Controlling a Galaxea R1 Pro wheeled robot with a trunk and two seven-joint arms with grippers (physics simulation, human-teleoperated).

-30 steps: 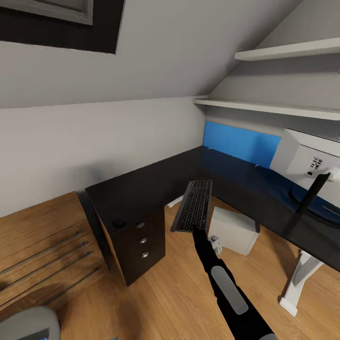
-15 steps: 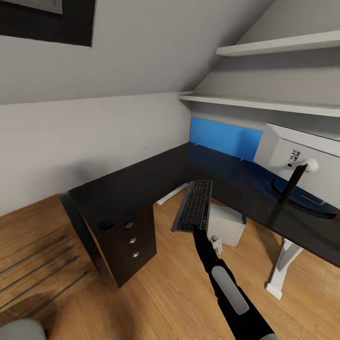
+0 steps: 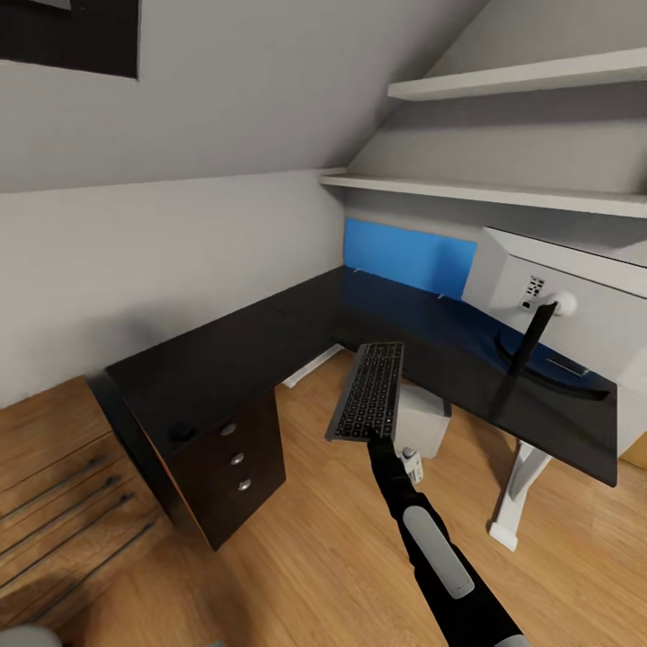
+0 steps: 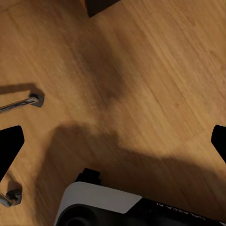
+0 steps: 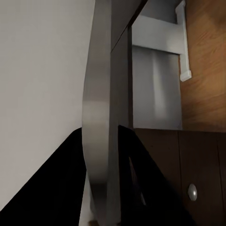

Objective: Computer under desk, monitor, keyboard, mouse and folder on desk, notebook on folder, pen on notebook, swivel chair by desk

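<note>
My right gripper [image 3: 370, 435] is shut on the near edge of the grey keyboard [image 3: 368, 389] and holds it in the air in front of the black L-shaped desk [image 3: 270, 346]. In the right wrist view the keyboard [image 5: 101, 113] runs edge-on between the dark fingers [image 5: 141, 174]. The white monitor [image 3: 562, 310] stands on the desk's right wing with its back toward me. A white computer case [image 3: 424, 420] sits on the floor under the desk. A small dark mouse [image 3: 182, 431] lies on the desk's left end. My left gripper [image 4: 113, 141] hangs open over the wooden floor.
A drawer unit [image 3: 229, 463] supports the desk's left end, and a white leg [image 3: 517, 490] its right. A blue panel [image 3: 409, 253] leans against the back wall under two white shelves [image 3: 485, 190]. Metal handles run across the wooden dresser to my left.
The camera has swung right, so the desk, monitor and computer have slid left in the picture. The keyboard stays in my right gripper at the same spot before me.
</note>
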